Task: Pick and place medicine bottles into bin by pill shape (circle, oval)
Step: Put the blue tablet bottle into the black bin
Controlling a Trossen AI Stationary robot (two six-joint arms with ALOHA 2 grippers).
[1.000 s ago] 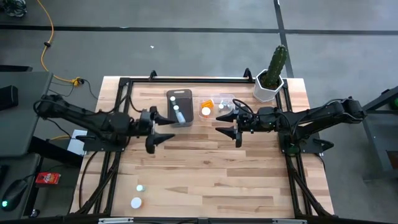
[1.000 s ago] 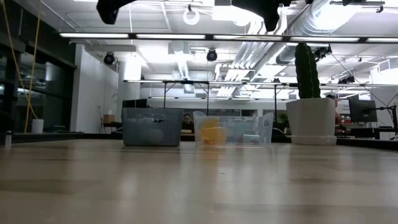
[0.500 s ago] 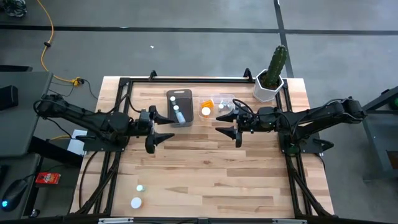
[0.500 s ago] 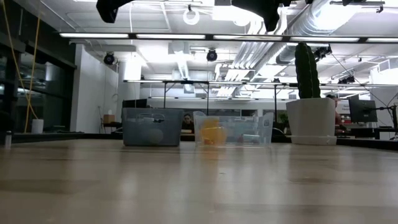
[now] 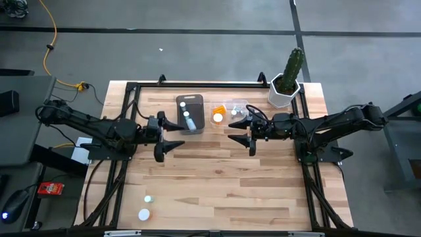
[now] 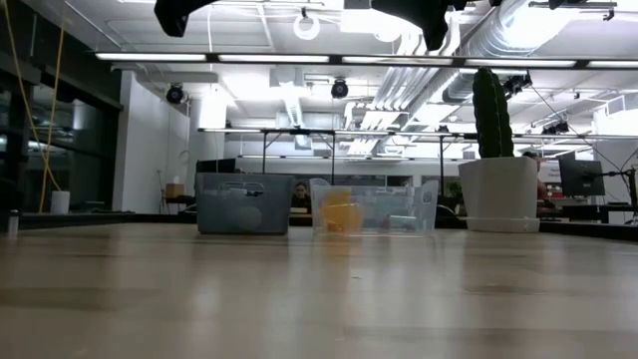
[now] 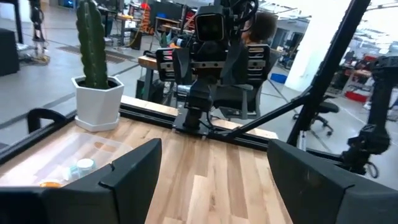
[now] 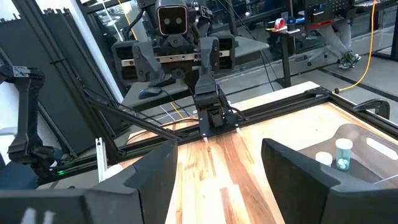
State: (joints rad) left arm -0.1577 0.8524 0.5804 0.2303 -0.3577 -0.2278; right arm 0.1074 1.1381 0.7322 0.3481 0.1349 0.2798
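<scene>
Hovering above mid-tabletop, left gripper (image 5: 170, 135) and right gripper (image 5: 242, 133) face each other, both released, holding nothing. Grey bin (image 5: 189, 113) and clear bin (image 5: 227, 112) sit near the far edge with bottles inside. Two bottles (image 5: 144, 214) lie loose near the near-left corner. Cactus (image 5: 287, 78) stands at the far-right corner.

High view: overhead, straight down on whole desk (image 5: 217, 178). Low view: desk-top level, looking across to two bins (image 6: 244, 203) and cactus pot (image 6: 501, 194) at far edge. Wrist views: each faces opposite arm across desk; all share bins.
</scene>
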